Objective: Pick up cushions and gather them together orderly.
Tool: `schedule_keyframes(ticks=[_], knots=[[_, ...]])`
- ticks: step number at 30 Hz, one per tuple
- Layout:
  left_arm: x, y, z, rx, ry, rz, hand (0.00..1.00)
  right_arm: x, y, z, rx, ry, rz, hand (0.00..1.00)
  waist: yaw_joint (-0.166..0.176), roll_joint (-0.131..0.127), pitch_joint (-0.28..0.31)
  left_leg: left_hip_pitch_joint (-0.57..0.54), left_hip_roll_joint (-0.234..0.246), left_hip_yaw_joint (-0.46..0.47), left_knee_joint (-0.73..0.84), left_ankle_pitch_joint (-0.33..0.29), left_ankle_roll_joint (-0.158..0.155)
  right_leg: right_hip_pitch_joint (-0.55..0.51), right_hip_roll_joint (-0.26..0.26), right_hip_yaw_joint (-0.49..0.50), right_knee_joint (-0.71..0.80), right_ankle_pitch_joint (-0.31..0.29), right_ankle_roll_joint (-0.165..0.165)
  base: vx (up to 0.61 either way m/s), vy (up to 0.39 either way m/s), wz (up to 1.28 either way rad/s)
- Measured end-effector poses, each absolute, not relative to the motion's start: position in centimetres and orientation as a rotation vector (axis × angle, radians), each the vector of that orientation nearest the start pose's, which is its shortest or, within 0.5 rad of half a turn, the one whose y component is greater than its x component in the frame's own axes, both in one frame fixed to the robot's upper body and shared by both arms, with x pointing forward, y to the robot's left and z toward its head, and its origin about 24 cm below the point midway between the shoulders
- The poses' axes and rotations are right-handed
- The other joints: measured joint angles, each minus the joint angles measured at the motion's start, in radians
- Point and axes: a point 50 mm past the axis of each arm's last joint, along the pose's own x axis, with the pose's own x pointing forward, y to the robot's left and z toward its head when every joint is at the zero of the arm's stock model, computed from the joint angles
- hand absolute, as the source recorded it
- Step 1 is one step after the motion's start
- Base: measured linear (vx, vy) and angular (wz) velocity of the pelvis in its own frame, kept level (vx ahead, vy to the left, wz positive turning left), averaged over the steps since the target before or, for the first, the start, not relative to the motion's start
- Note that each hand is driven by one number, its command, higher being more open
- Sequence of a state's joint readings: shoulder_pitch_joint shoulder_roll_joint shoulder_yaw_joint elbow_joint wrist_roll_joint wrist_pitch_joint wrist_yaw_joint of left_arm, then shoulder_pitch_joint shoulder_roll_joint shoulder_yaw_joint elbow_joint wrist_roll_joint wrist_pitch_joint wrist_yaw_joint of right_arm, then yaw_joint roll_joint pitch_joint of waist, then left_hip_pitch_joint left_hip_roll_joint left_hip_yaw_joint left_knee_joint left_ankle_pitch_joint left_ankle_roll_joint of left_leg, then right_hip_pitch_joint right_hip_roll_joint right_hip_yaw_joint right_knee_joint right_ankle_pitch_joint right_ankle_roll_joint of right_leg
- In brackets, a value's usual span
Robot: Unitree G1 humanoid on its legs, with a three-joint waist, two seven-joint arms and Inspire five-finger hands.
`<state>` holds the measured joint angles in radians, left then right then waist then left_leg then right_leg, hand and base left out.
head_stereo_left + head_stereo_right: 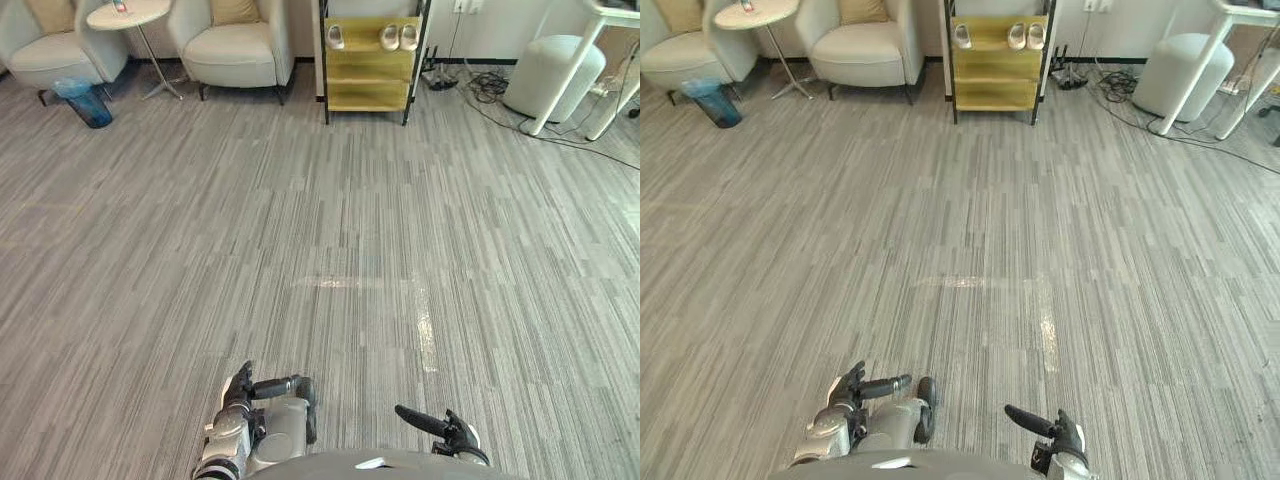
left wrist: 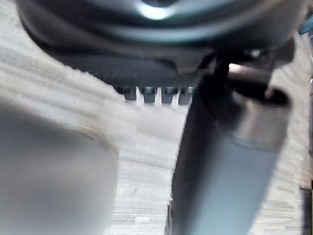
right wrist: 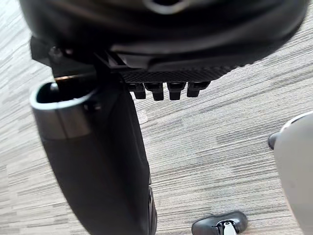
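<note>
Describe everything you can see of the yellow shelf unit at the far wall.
The shelf unit stands upright at the far wall, right of an armchair. Yellow, wood-like shelves sit in a thin dark frame whose legs rest on the floor. Its upper shelf carries three pale shoes: one at left, a pair at right.

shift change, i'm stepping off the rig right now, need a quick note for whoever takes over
Left hand: open, holds nothing, low in front of the robot over the grey floor.
Right hand: open, holds nothing, low beside it.
Cushions: first tan cushion leans on the back of the left armchair; second tan cushion leans on the back of the right armchair. Both are across the room, apart from each other.
Done: nothing picked up or gathered.
Left: cross the floor, pick up each cushion, set them together neatly.
</note>
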<state>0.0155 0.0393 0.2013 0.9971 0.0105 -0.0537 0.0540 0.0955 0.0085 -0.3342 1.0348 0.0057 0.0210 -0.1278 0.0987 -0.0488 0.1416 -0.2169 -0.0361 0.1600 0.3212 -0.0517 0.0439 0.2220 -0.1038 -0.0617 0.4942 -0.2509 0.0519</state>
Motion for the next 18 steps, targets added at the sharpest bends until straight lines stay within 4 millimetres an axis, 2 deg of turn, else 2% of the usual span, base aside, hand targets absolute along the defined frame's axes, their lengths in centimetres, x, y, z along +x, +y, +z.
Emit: schedule_keyframes(ticks=[1, 2, 3, 4, 5, 6, 7, 8, 9, 10, 11, 13, 15, 17, 18], knots=[[13.1, 19.5, -14.9, -0.025, 0.961, 0.256, 1.0, 8.1, -19.5, -16.5, 0.119, 1.148, -0.445, 1.0, -0.001, 0.001, 0.0, 0.015, -0.002, 0.0, -0.006, -0.009, -0.001, -0.022, -0.005, -0.002, 0.058, 0.021, 0.005, 0.53, 0.089, -0.09], [12.8, 19.4, -15.0, -0.026, 0.976, 0.256, 1.0, 8.3, -19.5, -16.4, 0.117, 1.14, -0.436, 1.0, -0.003, 0.009, 0.0, 0.081, -0.007, -0.007, -0.042, -0.036, -0.005, -0.112, -0.027, -0.005, 0.283, 0.141, 0.038, 0.51, 0.066, 0.0], [12.7, 19.4, -15.1, -0.026, 0.986, 0.253, 1.0, 8.7, -19.6, -16.3, 0.111, 1.128, -0.423, 1.0, -0.004, 0.008, 0.002, 0.142, -0.012, -0.01, -0.068, -0.051, -0.001, -0.186, -0.057, -0.017, 0.443, 0.109, 0.027, 0.49, 0.046, -0.01], [12.4, 19.2, -15.3, -0.016, 1.003, 0.239, 1.0, 9.0, -19.6, -16.3, 0.108, 1.12, -0.418, 1.0, -0.005, 0.013, 0.002, 0.215, -0.011, -0.015, -0.104, -0.059, 0.001, -0.237, -0.08, -0.046, 0.507, 0.044, 0.004, 0.44, 0.002, 0.01], [12.3, 19.0, -15.4, -0.009, 1.009, 0.228, 1.0, 9.1, -19.7, -16.2, 0.102, 1.115, -0.416, 1.0, -0.006, 0.02, 0.0, 0.247, -0.007, -0.018, -0.12, -0.06, 0.004, -0.257, -0.089, -0.064, 0.511, 0.021, -0.01, 0.38, -0.045, 0.07], [12.2, 18.6, -15.5, -0.006, 1.016, 0.211, 1.0, 9.4, -19.9, -16.0, 0.09, 1.097, -0.414, 1.0, -0.015, 0.037, 0.0, 0.301, 0.009, -0.032, -0.156, -0.064, 0.002, -0.301, -0.095, -0.103, 0.476, -0.022, -0.034, 0.41, -0.096, 0.22], [12.1, 18.5, -15.5, 0.0, 1.022, 0.2, 1.0, 9.6, -20.0, -15.9, 0.089, 1.086, -0.415, 1.0, -0.023, 0.042, -0.003, 0.327, 0.023, -0.041, -0.173, -0.067, -0.003, -0.337, -0.091, -0.121, 0.411, -0.04, -0.035, 0.36, -0.153, 0.4], [12.0, 18.5, -15.5, 0.001, 1.023, 0.199, 1.0, 9.9, -20.1, -15.8, 0.087, 1.071, -0.416, 1.0, -0.03, 0.045, -0.005, 0.345, 0.045, -0.057, -0.181, -0.082, -0.027, -0.372, -0.076, -0.123, 0.266, -0.044, -0.025, 0.35, -0.207, 0.47], [12.0, 18.7, -15.5, 0.007, 1.022, 0.202, 1.0, 9.9, -20.0, -15.8, 0.089, 1.069, -0.416, 1.0, -0.031, 0.034, -0.002, 0.356, 0.061, -0.068, -0.179, -0.11, -0.07, -0.398, -0.065, -0.107, 0.086, -0.018, 0.005, 0.29, -0.217, 0.35], [12.0, 18.9, -15.5, 0.01, 1.022, 0.203, 1.0, 9.9, -20.0, -15.9, 0.09, 1.071, -0.414, 1.0, -0.031, 0.028, -0.001, 0.357, 0.061, -0.069, -0.178, -0.114, -0.073, -0.4, -0.064, -0.098, 0.047, -0.007, 0.012, 0.3, -0.267, 0.22], [11.6, 18.9, -15.7, 0.0, 1.038, 0.218, 1.0, 9.7, -20.2, -16.0, 0.09, 1.087, -0.42, 1.0, -0.036, 0.034, -0.01, 0.367, 0.089, -0.09, -0.173, -0.134, -0.097, -0.377, -0.028, -0.103, -0.019, 0.054, -0.018, 0.19, -0.177, 0.04], [11.2, 18.4, -15.9, -0.011, 1.053, 0.211, 1.0, 9.6, -21.0, -15.9, 0.067, 1.091, -0.429, 1.0, -0.034, 0.072, -0.022, 0.362, 0.118, -0.101, -0.187, -0.128, -0.099, -0.375, 0.008, -0.107, -0.037, 0.056, -0.03, 0.28, -0.272, -0.03], [11.0, 17.4, -16.1, -0.033, 1.066, 0.189, 1.0, 9.4, -22.1, -15.8, 0.074, 1.095, -0.476, 1.0, -0.039, 0.104, -0.023, 0.374, 0.148, -0.106, -0.193, -0.123, -0.107, -0.358, 0.038, -0.123, -0.048, 0.036, -0.06, 0.33, -0.339, 0.05], [10.8, 17.3, -16.2, -0.055, 1.072, 0.206, 1.0, 9.1, -22.1, -15.9, 0.078, 1.105, -0.486, 1.0, -0.052, 0.102, -0.019, 0.368, 0.168, -0.121, -0.104, -0.126, -0.12, -0.277, 0.053, -0.154, -0.111, 0.03, -0.067, 0.19, -0.2, 0.34], [10.9, 17.4, -16.1, -0.053, 1.068, 0.205, 1.0, 8.8, -22.0, -16.0, 0.079, 1.109, -0.485, 1.0, -0.052, 0.095, -0.014, 0.336, 0.179, -0.121, 0.006, -0.133, -0.14, -0.225, 0.059, -0.17, -0.154, 0.029, -0.069, 0.14, -0.138, 0.46]])
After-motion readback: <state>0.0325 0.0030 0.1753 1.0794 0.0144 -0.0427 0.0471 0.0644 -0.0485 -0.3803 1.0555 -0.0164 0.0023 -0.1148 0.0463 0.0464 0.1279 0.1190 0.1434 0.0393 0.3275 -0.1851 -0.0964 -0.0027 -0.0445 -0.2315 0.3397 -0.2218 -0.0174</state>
